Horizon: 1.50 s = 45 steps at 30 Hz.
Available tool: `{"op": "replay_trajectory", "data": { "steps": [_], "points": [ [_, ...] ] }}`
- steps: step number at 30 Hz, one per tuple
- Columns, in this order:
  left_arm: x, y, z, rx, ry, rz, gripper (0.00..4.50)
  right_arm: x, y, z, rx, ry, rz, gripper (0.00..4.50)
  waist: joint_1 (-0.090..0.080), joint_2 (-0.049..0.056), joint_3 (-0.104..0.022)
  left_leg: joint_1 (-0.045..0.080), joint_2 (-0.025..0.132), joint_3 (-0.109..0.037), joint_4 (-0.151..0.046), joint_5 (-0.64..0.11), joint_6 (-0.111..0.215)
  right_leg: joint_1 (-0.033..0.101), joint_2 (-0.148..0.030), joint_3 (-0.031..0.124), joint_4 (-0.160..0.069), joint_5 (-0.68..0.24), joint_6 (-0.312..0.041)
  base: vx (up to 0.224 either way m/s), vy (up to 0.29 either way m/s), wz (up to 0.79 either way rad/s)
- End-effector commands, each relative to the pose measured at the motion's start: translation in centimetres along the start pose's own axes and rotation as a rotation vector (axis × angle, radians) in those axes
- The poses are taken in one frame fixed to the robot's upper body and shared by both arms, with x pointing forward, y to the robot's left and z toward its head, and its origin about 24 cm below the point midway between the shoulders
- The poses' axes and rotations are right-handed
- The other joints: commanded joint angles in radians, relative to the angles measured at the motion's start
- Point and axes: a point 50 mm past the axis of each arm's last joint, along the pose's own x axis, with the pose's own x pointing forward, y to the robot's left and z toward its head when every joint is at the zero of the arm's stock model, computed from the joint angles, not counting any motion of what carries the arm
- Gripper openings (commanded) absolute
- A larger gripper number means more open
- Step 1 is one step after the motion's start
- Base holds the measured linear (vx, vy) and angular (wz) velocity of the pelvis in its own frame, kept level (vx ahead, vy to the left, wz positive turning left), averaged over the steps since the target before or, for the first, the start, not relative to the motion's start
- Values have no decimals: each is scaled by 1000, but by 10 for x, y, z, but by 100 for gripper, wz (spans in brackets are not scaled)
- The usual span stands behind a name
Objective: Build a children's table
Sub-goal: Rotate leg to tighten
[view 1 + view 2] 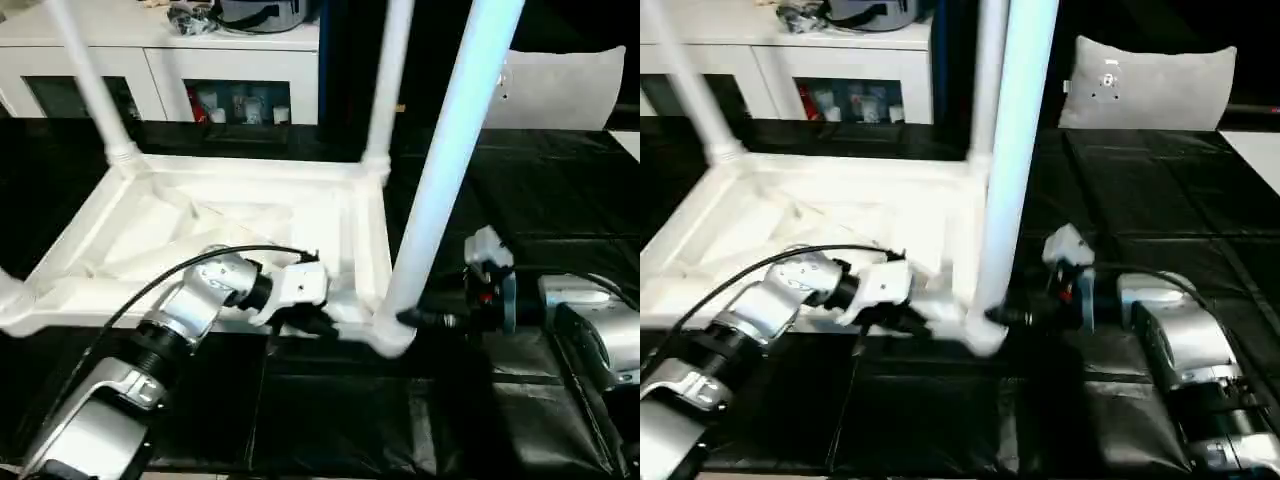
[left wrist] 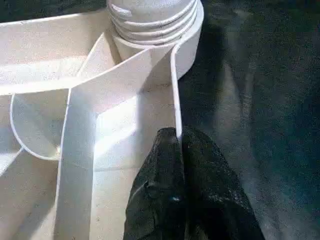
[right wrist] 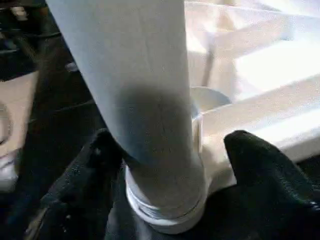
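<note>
Over on the left, left gripper (image 2: 179, 150) pinching the tabletop (image 1: 235, 215) near wall, steadying it upside down. To the right, right gripper (image 3: 167, 165) spread around the near-right leg (image 1: 445, 170) base. Best to squeeze low, twist squarely into the corner socket (image 1: 392, 335), no leaning.

A white cabinet (image 1: 150, 60) with glass doors stands at the back, small coloured items (too blurred to name) behind the glass. On its top rests a grey bag (image 1: 262, 14). A pale grey cushion (image 1: 1148, 85) leans upright farther right. Black sheeting (image 1: 1160, 200) covers the work table.
</note>
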Motion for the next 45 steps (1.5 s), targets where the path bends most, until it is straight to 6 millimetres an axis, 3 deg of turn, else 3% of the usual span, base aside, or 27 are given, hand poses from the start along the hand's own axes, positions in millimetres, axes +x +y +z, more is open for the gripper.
{"op": "replay_trajectory", "data": {
  "steps": [1, 8, 14, 20, 22, 24, 25, 26, 27, 28, 29, 30, 31, 32, 33, 35, 36, 37, 39, 40, 43, 44, 45],
  "points": [
    [9, -8, 7, 81, 25, -115, 0, 4, 7, 4, -2, -5, 76, 321, -3, -18, -66, 7, 65, -17, -78, -189, 62, 58, -70, 68, -72, -395, -149, 0, 0, 0],
    [8, -7, 7, 94, 22, -118, 0, 6, 9, 3, 10, -7, 119, 271, -4, -19, -67, 6, 63, -18, -78, -189, 50, 58, -71, 67, -77, -426, -128, 0, 0, 0],
    [8, -8, 6, 88, 15, -119, 0, 6, 12, 1, 28, -8, 141, 210, -4, -20, -68, 6, 64, -18, -78, -175, 53, 58, -70, 67, -74, -404, -133, 0, 0, 0],
    [11, -4, 8, -35, -40, -26, 0, 15, 15, 2, 87, -80, 88, 201, -5, -17, -67, 4, 65, -18, -80, -169, 47, 59, -69, 68, -71, -381, -147, 0, 0, 0],
    [14, -1, 8, -109, -47, 32, 0, 23, 13, 2, 95, -82, 3, 201, -14, -18, -62, 8, 61, -19, -83, -200, 30, 56, -69, 65, -79, -454, -123, 0, 0, 0],
    [19, 6, 13, -189, -77, 135, 0, 38, 0, 2, 130, -87, -189, 201, -29, -17, -52, 17, 50, -20, -79, -261, 7, 49, -68, 53, -103, -598, -69, 0, 0, 0],
    [21, 8, 15, -206, -84, 161, 0, 42, -3, 2, 147, -90, -234, 200, -43, -18, -50, 20, 43, -23, -74, -286, -5, 47, -65, 42, -114, -655, -40, 0, 0, 0],
    [23, 11, 17, -236, -94, 202, 0, 47, -8, 3, 165, -88, -308, 199, -49, -20, -51, 17, 41, -27, -73, -291, -10, 50, -67, 34, -118, -673, -26, 0, 0, 0],
    [24, 13, 18, -252, -98, 224, 0, 50, -11, 3, 174, -86, -346, 199, -68, -17, -51, 11, 40, -33, -72, -313, -16, 54, -64, 23, -125, -692, 2, 0, 0, 0],
    [24, 13, 18, -252, -98, 224, 0, 50, -11, 3, 174, -86, -346, 198, -76, -13, -51, 14, 41, -35, -72, -330, -15, 54, -64, 18, -130, -694, 11, 0, 0, 0],
    [29, 20, 21, -306, -100, 306, 0, 58, -21, 5, 224, -94, -482, 197, -91, -13, -53, 13, 44, -38, -73, -351, -7, 58, -65, 13, -133, -676, 19, 0, 0, 0],
    [31, 25, 23, -351, -97, 370, 0, 65, -29, 7, 264, -98, -589, 197, -116, -8, -49, 2, 52, -48, -80, -387, -16, 65, -62, 1, -131, -653, 11, 0, 0, 0],
    [32, 28, 25, -369, -98, 409, 0, 68, -32, 9, 274, -107, -624, 197, -126, 0, -48, 5, 55, -54, -80, -425, -21, 67, -61, -9, -136, -660, 17, 0, 0, 0],
    [33, 33, 27, -398, -99, 466, 0, 72, -37, 12, 278, -129, -676, 197, -146, 3, -52, 12, 65, -58, -83, -478, -22, 71, -67, -8, -134, -625, 14, 0, 0, 0],
    [34, 37, 29, -416, -105, 505, 0, 73, -39, 14, 271, -147, -695, 197, -156, 4, -54, 14, 69, -63, -89, -509, -22, 75, -69, -6, -129, -584, 4, 0, 0, 0],
    [34, 41, 33, -440, -112, 556, 0, 75, -41, 18, 260, -180, -711, 251, -162, -2, -55, 15, 58, -55, -84, -484, -12, 68, -77, 1, -134, -560, -18, 0, 0, 0],
    [34, 42, 34, -441, -114, 561, 0, 76, -41, 19, 259, -190, -710, 264, -162, -9, -56, 9, 49, -50, -79, -433, -1, 68, -82, 4, -136, -564, -30, 0, 0, 0],
    [34, 44, 36, -429, -118, 573, 0, 76, -41, 23, 262, -231, -691, 267, -160, -9, -59, 6, 47, -48, -77, -402, 5, 69, -84, 7, -135, -555, -37, 0, 0, 0],
    [33, 44, 37, -401, -118, 570, 0, 76, -39, 26, 231, -239, -668, 286, -149, -13, -68, -11, 51, -43, -80, -275, 38, 74, -79, 23, -112, -433, -84, 0, 0, 0],
    [32, 43, 37, -380, -115, 564, 0, 75, -38, 26, 203, -237, -654, 299, -142, -13, -70, -12, 52, -39, -77, -222, 52, 71, -77, 31, -102, -367, -114, 0, 0, 0],
    [29, 43, 34, -364, -111, 556, 0, 70, -37, 25, 171, -239, -635, 316, -122, -23, -80, -22, 44, -29, -66, -115, 102, 74, -72, 46, -74, -267, -159, 0, 0, 0],
    [29, 43, 34, -364, -111, 556, 0, 70, -37, 25, 171, -239, -635, 323, -122, -23, -80, -22, 44, -29, -66, -115, 102, 74, -72, 46, -74, -267, -159, 0, 0, 0],
    [27, 42, 32, -340, -110, 541, 0, 64, -36, 23, 149, -232, -624, 323, -108, -18, -81, -24, 43, -26, -60, -43, 135, 70, -68, 50, -61, -186, -184, 0, 0, 0]
  ]
}}
